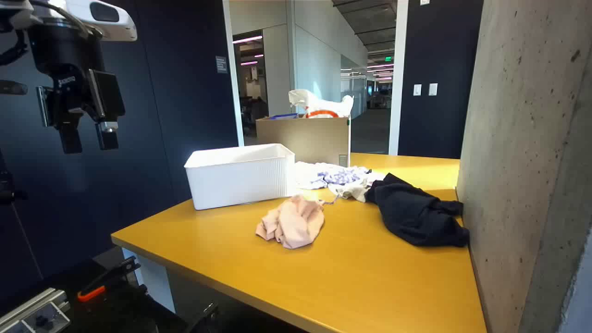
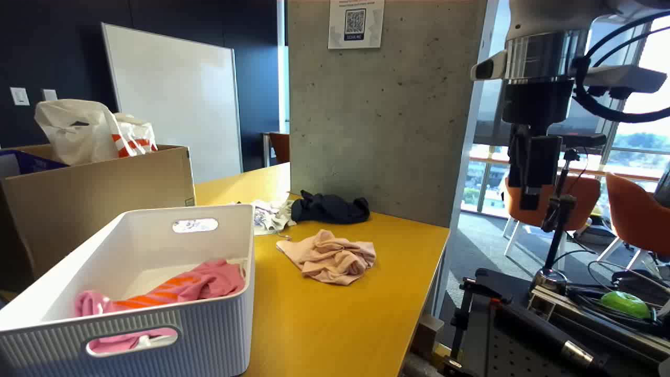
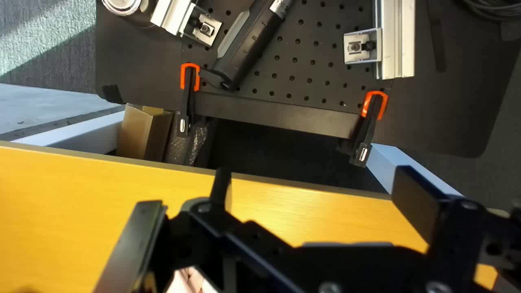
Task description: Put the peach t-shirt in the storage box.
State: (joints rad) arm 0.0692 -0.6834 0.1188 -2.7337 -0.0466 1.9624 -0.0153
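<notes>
In an exterior view, daylight burns the windows (image 2: 641, 139) almost to white. In an exterior view, strong light falls toward the far edge of the bench (image 1: 379, 282), where the pale clothes (image 1: 306, 173) seem overexposed, their folds hard to make out; a shadow lies by the edge along the pillar (image 1: 513, 138). The dark wall (image 1: 185, 92) beyond the bench's left corner is dim. In the wrist view, glare sits near the bench's edge; the gripper (image 3: 317, 195) is blurred.
</notes>
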